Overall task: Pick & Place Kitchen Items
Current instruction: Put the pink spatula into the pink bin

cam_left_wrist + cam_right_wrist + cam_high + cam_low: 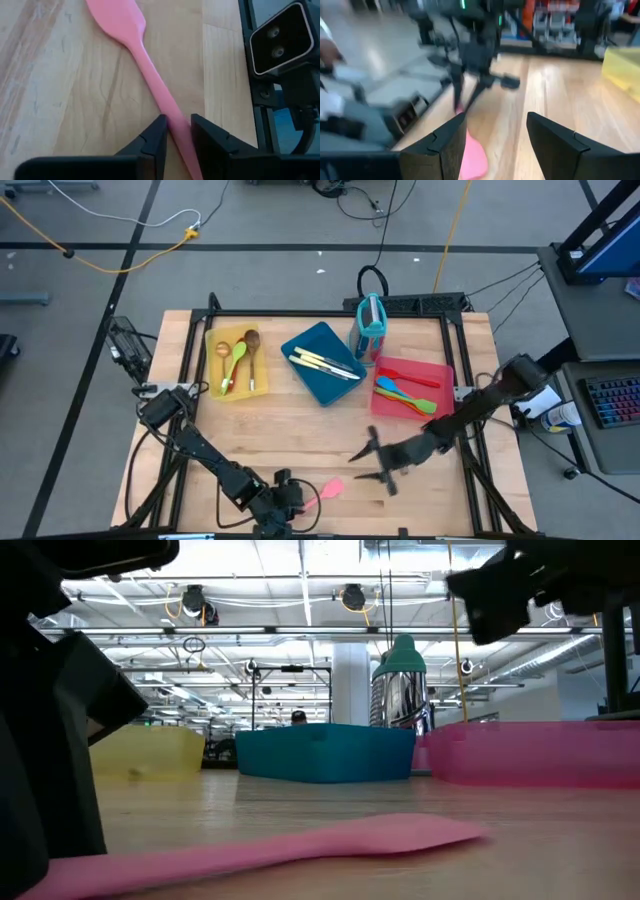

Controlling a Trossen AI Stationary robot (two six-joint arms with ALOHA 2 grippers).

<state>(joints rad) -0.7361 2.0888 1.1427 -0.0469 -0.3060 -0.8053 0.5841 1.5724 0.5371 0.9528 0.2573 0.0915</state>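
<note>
left gripper [177,131]: at desk's near edge, my fingers pinched on pink spatula [145,65] handle, blade flat on wood | handling: looks light, slim, maybe slick, so grip mid-handle | right gripper [495,137]: spread wide, empty, hovering mid-desk

The wooden bench [300,430] carries a blue tray [322,363], yellow tray [237,361] and red tray [412,389] flanking it, and a pink spatula [323,493] well apart.
</note>
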